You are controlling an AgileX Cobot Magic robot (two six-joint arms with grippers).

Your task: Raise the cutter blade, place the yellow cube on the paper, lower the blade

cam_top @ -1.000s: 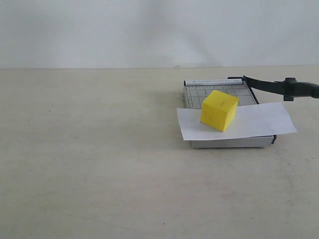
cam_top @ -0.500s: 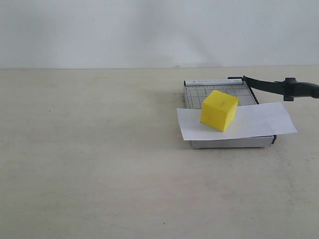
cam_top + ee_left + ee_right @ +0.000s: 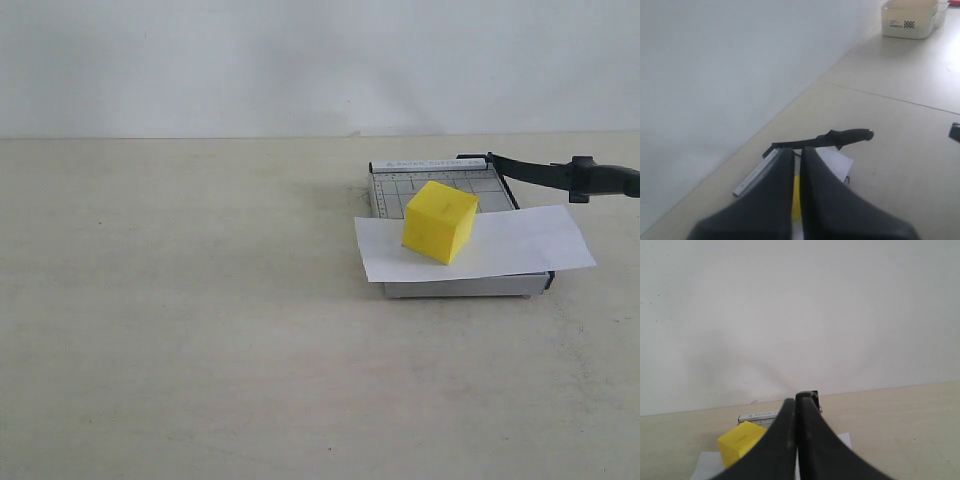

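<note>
The yellow cube [image 3: 440, 222] sits on the white paper [image 3: 520, 245], which lies across the grey gridded cutter board [image 3: 440, 186]. The cutter blade [image 3: 545, 172] is raised at a shallow angle, its handle end [image 3: 605, 180] hanging past the board's right side. Neither gripper shows in the exterior view. In the left wrist view my left gripper [image 3: 796, 152] is shut and empty, well away from the cutter, with the blade [image 3: 850, 135] and a sliver of the cube [image 3: 796, 197] beyond it. My right gripper [image 3: 796, 401] is shut and empty, looking over the cube [image 3: 740, 442].
A white wall runs along the back of the beige table [image 3: 200, 330]. A white box [image 3: 907, 19] stands far off on the table in the left wrist view. A small dark object [image 3: 955, 131] shows at that view's edge.
</note>
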